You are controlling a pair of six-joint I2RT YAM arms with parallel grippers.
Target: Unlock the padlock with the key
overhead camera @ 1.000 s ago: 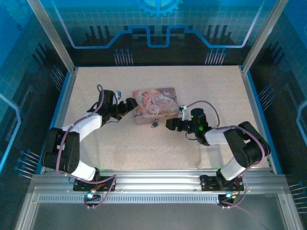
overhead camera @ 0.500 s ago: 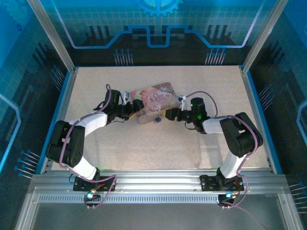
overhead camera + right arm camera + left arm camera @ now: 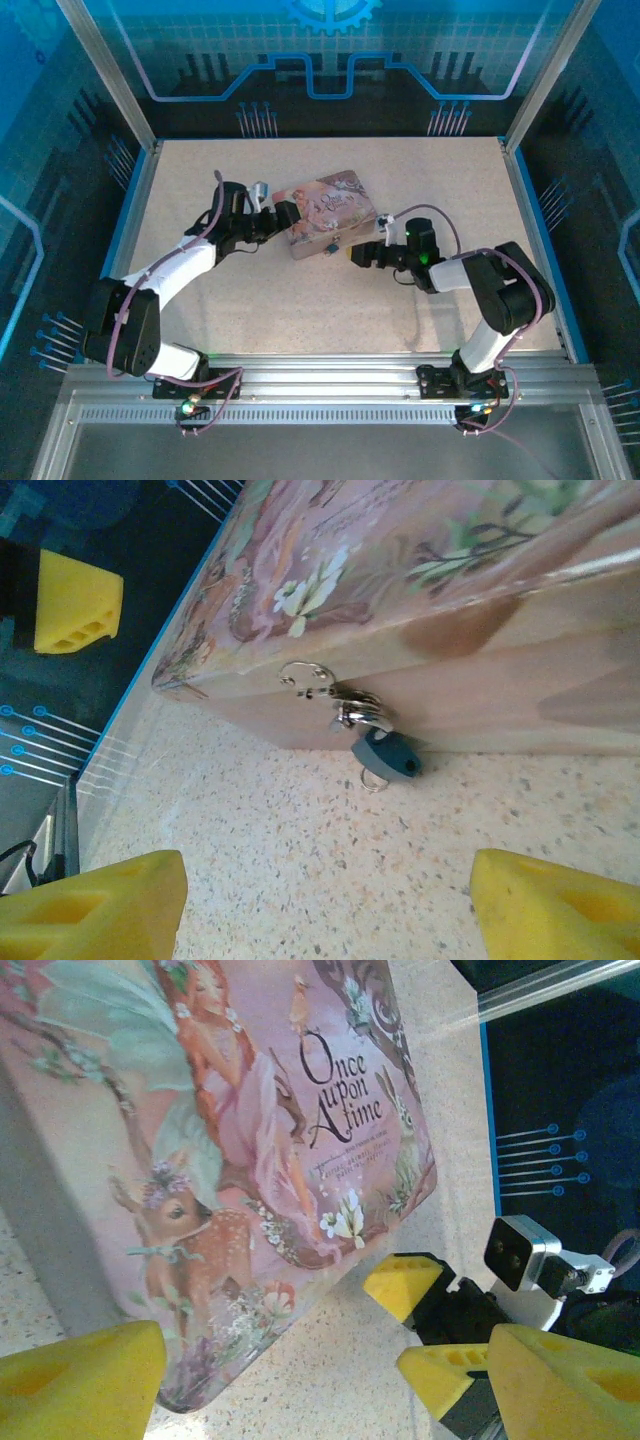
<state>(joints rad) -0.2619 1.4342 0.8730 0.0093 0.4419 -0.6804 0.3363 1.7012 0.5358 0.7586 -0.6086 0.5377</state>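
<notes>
The pink illustrated tin (image 3: 332, 205) lies mid-table, turned slightly. On its front wall the small shiny padlock (image 3: 356, 711) hangs from the clasp. A blue-grey head with a wire ring, apparently the key (image 3: 388, 757), sticks out below it; the blade is hidden. From above, lock and key are one speck (image 3: 326, 250). My right gripper (image 3: 325, 910) is open above the table in front of them, a short way off, also (image 3: 352, 256). My left gripper (image 3: 320, 1390) is open at the tin's left end (image 3: 283, 222), with the tin's corner (image 3: 190, 1380) by one finger.
Speckled beige table (image 3: 300, 310) inside a frame with blue side rails (image 3: 128, 225) and a glass back wall. The right gripper's yellow fingers (image 3: 405, 1285) appear across the tin from the left wrist.
The tin has turned, its right end now farther back. My left gripper has moved in to its left end. My right gripper has drawn back toward me and opened wider.
</notes>
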